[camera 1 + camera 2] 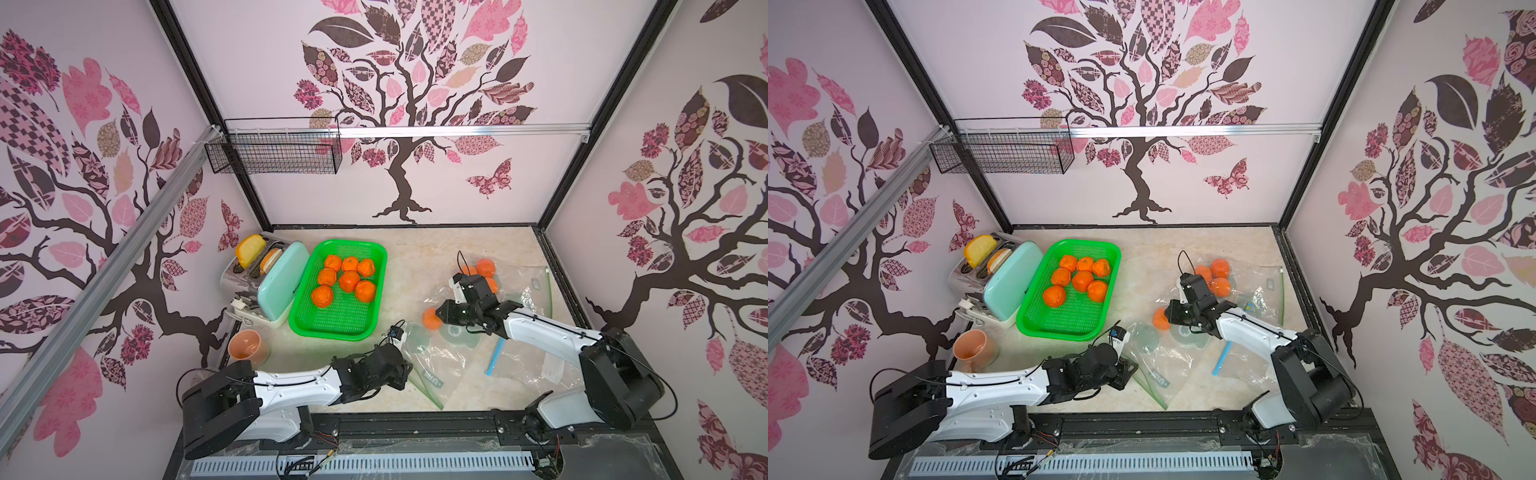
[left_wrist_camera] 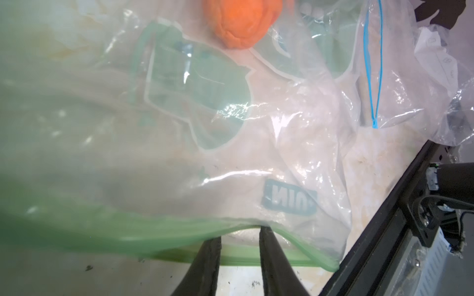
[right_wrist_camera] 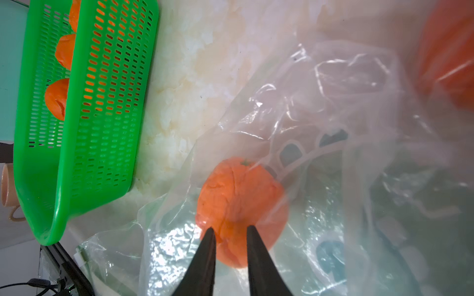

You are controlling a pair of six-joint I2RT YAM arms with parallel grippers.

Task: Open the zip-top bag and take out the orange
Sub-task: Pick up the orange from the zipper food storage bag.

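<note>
A clear zip-top bag [image 1: 432,361] with a green zip strip [image 2: 102,230] lies crumpled on the table in front. The orange [image 1: 432,318] [image 1: 1160,319] sits at the bag's far end, wrapped in its film [image 3: 241,194]. My right gripper [image 3: 230,228] is part open at the orange's near side; I cannot tell whether plastic lies between the fingers and the orange. My left gripper [image 2: 239,234] is at the bag's mouth with its jaws apart. The upper lip arches over its fingertips and the lower zip strip crosses between them. From there the orange [image 2: 238,23] shows far beyond the mouth.
A green basket [image 1: 303,286] with several oranges stands left of the bag, with a toaster [image 1: 274,286] and a peach-coloured cup [image 1: 247,345] further left. At the back right a second bag holds oranges [image 1: 486,268]. A blue-zip bag [image 1: 496,355] lies under the right arm.
</note>
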